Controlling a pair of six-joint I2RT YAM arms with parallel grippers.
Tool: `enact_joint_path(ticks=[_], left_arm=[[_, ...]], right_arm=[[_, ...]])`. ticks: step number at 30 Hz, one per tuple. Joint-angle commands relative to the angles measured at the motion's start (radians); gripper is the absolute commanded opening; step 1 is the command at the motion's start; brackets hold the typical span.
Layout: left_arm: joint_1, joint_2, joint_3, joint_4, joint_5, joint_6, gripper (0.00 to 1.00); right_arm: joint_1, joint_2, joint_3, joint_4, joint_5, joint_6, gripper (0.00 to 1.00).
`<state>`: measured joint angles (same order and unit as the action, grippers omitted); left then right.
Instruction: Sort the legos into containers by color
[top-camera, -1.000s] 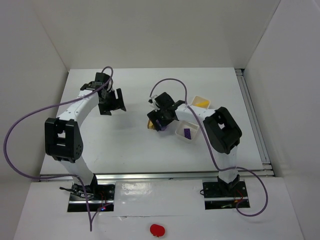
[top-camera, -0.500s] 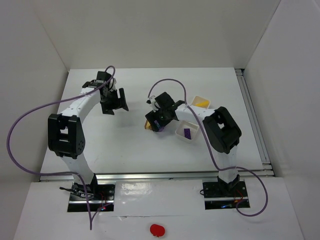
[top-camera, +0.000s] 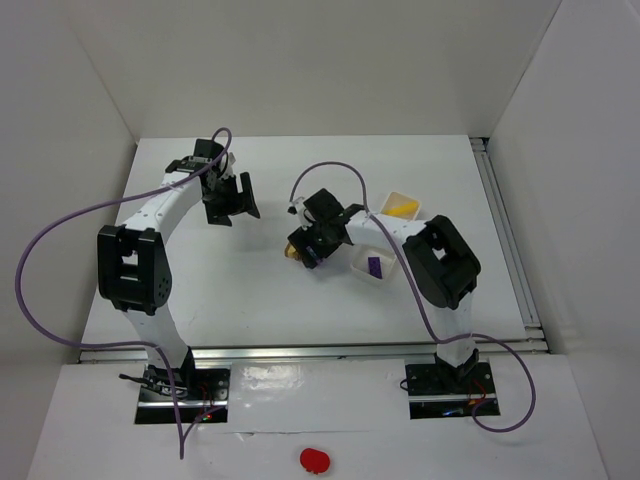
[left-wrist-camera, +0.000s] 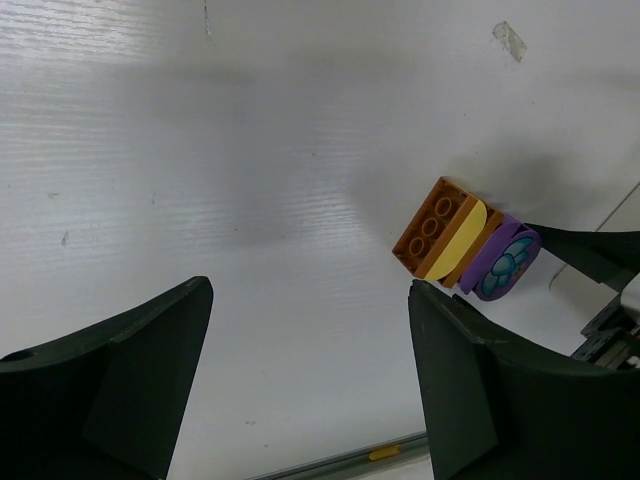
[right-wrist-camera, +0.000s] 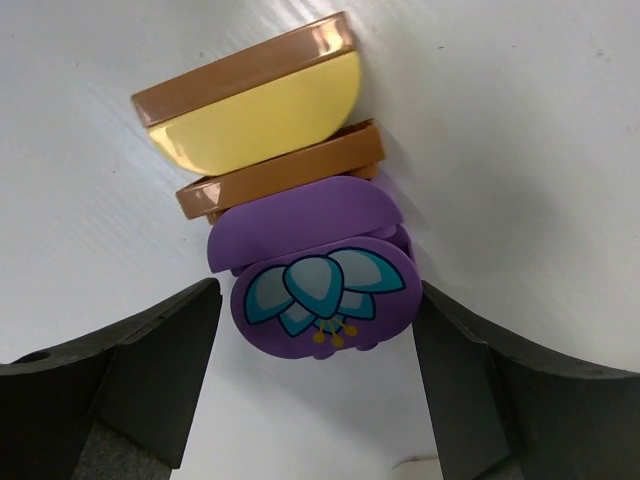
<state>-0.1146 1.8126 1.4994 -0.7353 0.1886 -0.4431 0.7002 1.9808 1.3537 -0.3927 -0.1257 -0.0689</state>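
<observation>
A small stack of legos lies on the white table: an orange brick (right-wrist-camera: 270, 70) with a yellow half-round face (right-wrist-camera: 260, 125), and a purple half-round piece (right-wrist-camera: 320, 290) printed with a blue flower. My right gripper (right-wrist-camera: 315, 300) is open, with its fingers on either side of the purple piece and small gaps showing. In the top view it (top-camera: 305, 252) sits right over the stack (top-camera: 292, 251). My left gripper (left-wrist-camera: 305, 300) is open and empty, and it hovers left of the stack (left-wrist-camera: 440, 230). Two white containers stand to the right, one holding a purple brick (top-camera: 375, 265) and one holding a yellow brick (top-camera: 403, 207).
The right arm's finger (left-wrist-camera: 590, 250) shows at the right edge of the left wrist view. A metal rail (top-camera: 505, 230) runs along the table's right side, and white walls enclose the table. A purple cable (top-camera: 330, 168) loops above the right wrist.
My right gripper has moved left and slightly nearer, over the lego stack. My left gripper has shifted a little to the right and stayed open.
</observation>
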Motion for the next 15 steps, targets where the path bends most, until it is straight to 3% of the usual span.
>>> enact_joint_path(ticks=[1, 4, 15], left_arm=[[-0.002, 0.007, 0.035, -0.018, 0.020, 0.024, 0.89], [-0.002, 0.007, 0.035, -0.018, 0.020, 0.024, 0.89], [-0.002, 0.007, 0.025, -0.018, 0.011, 0.024, 0.89]], right_arm=[[0.042, -0.039, 0.024, -0.028, 0.044, -0.014, 0.83], [0.073, -0.048, 0.033, -0.057, 0.089, -0.044, 1.00], [0.082, -0.010, 0.032, 0.029, 0.198, -0.055, 0.99]])
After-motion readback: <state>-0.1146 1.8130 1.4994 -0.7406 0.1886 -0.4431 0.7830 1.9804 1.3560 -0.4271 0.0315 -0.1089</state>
